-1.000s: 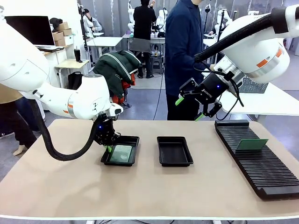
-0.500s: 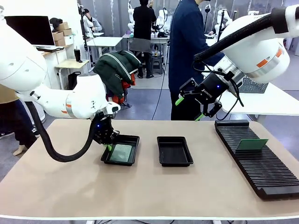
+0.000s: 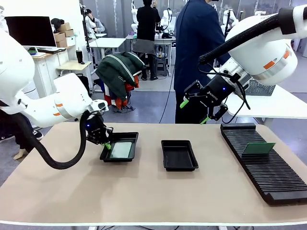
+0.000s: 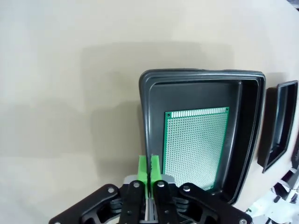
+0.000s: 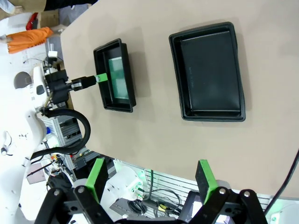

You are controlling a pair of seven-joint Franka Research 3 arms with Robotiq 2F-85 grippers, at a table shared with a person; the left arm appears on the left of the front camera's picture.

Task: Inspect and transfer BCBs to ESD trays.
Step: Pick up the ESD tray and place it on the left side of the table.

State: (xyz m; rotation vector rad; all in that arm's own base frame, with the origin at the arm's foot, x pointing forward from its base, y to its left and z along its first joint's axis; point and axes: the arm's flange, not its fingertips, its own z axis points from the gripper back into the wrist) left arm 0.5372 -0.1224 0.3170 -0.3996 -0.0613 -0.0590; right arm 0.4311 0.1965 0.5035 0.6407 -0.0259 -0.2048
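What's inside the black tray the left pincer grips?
One green circuit board lies flat in the black tray. The floor beneath it is covered; the left pincer hides its near corner.

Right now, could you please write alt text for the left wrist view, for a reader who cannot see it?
The left gripper, shut, pinches the rim of a black ESD tray on the beige table; a green PCB lies flat inside it. A second tray shows at the right edge.
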